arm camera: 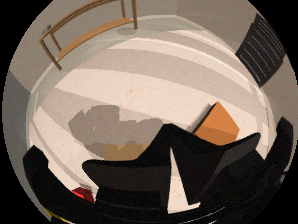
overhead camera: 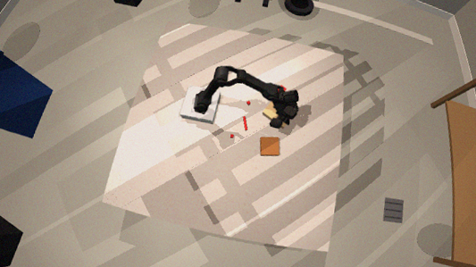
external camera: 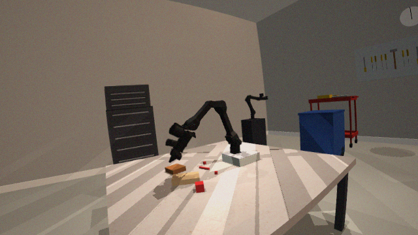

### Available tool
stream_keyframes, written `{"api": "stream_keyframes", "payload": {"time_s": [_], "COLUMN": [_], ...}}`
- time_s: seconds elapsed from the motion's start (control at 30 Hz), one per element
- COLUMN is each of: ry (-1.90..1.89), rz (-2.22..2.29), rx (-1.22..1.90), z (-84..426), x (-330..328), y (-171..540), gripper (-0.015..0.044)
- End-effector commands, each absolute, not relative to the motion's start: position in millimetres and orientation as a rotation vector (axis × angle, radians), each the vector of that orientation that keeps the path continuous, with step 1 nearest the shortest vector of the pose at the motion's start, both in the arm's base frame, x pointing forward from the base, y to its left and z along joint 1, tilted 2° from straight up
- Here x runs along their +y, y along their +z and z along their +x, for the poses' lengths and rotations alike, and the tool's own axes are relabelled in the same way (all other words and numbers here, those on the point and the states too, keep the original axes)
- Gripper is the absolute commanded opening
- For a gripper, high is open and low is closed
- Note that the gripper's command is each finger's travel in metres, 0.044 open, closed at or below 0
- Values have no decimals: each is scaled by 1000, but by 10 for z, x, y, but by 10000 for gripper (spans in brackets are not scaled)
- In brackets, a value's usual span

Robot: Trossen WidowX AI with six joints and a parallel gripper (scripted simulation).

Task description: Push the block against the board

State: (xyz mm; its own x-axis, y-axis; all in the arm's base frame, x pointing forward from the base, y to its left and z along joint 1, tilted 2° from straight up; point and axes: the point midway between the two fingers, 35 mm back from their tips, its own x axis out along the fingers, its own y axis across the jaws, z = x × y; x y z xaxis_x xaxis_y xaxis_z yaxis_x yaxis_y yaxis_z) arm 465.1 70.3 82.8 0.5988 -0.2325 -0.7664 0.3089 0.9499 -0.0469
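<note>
The orange square block (overhead camera: 270, 146) (external camera: 175, 168) (arm camera: 218, 124) lies flat on the table. The tan board (overhead camera: 269, 111) (external camera: 186, 178) (arm camera: 124, 151) lies flat beside it, with a gap between them in the top view, where the arm hides much of the board. My gripper (overhead camera: 275, 122) (external camera: 173, 160) (arm camera: 167, 127) is shut and empty. Its tips hang above the table, over the area between the board and the block in the top view. In the wrist view the fingers hide the near part of the board and the block's near corner.
A red cube (external camera: 199, 187) (arm camera: 82, 194) lies beside the board, on the side away from the block. A thin red stick (overhead camera: 245, 123) (external camera: 204, 168) and two small red pieces lie between the white arm base (overhead camera: 197, 115) (external camera: 241, 160) and the two parts.
</note>
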Motion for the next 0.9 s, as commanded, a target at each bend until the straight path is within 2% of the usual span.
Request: {"api": "stream_keyframes", "payload": {"time_s": [0.0,0.6,0.87], "ry": [-284,-367,-378], "rz": [169,425,433], "rx": [993,1512,1531], "z": [4308,2722,2661], "x": [877,1284,1290], "y": [714,447,432], "gripper": [0,0,0]}}
